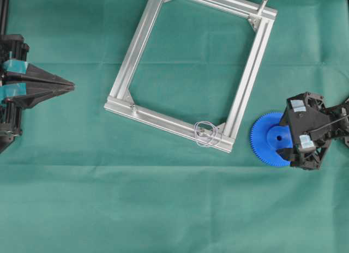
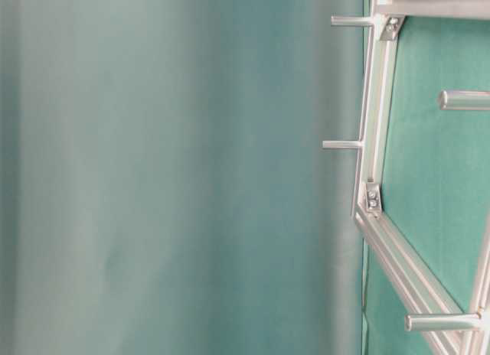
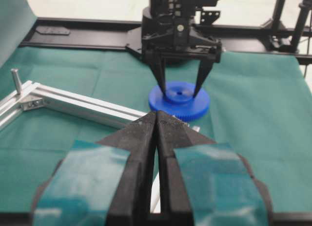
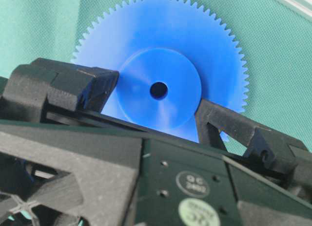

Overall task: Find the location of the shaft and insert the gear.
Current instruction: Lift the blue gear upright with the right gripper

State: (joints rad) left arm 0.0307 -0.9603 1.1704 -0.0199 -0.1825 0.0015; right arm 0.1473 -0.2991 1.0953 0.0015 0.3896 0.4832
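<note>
Two tools in view. Left tool [image 1: 71, 88] parked at the surface edge, jaws together, idle. Shaft [image 1: 205, 134], wire-looped, stands at the aluminium frame [image 1: 143, 30]'s near corner. Gear [image 1: 271, 138] lies flat just beside it; right tool [image 3: 180, 94], jaws apart, straddles the hub, evidently positioned for pickup.

The right end effector [image 3: 180, 93], fingers spread, straddles the hub of the blue gear [image 3: 179, 102] beside the aluminium frame [image 3: 73, 105].

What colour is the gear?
Bright blue all over; the gear shows best in the right wrist view.
</note>
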